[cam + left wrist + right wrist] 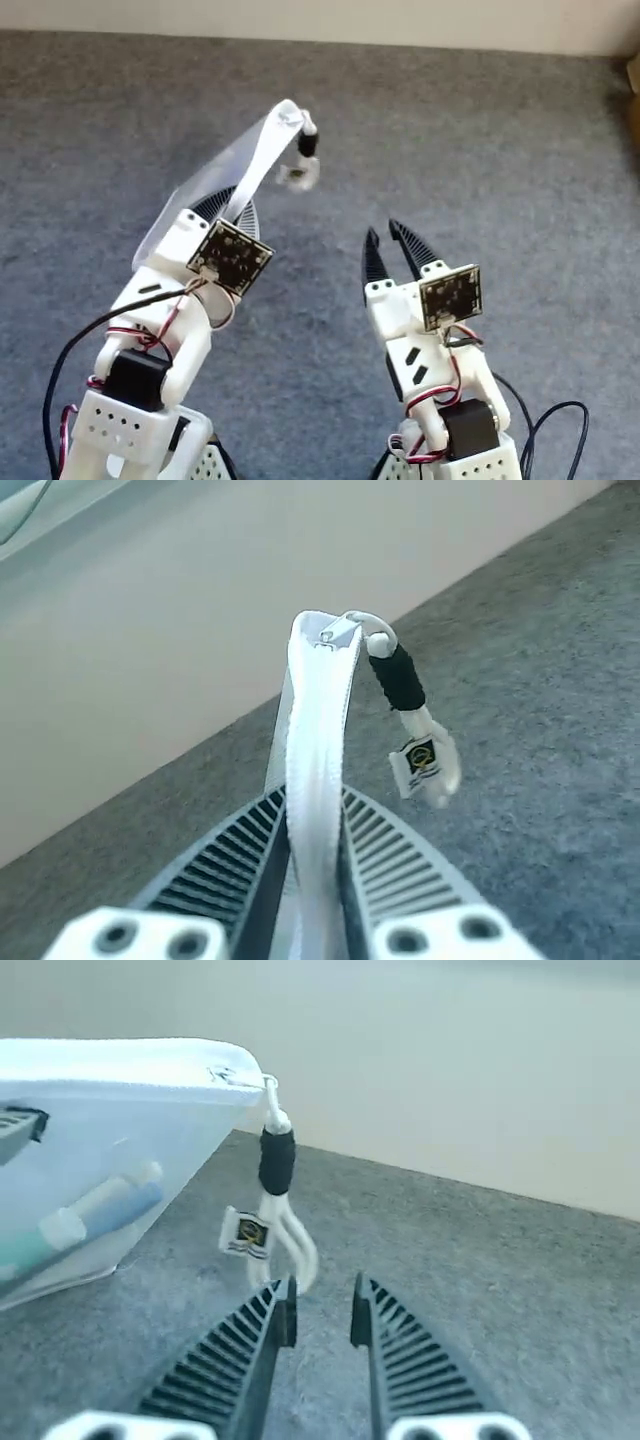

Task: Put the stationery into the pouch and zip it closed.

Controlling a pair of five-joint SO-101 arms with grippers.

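Likely zipping step. Pouch pinched in left jaws, upper middle; right jaws part open, empty. Next: open left jaws.

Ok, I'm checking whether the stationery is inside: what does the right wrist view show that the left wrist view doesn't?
Right wrist view: the pouch from its see-through side, with stationery inside, and the open right gripper. Left wrist view: the pouch edge-on, clamped in the left gripper. Both: the zip pull with its black wrap and tag, above the grey carpet.
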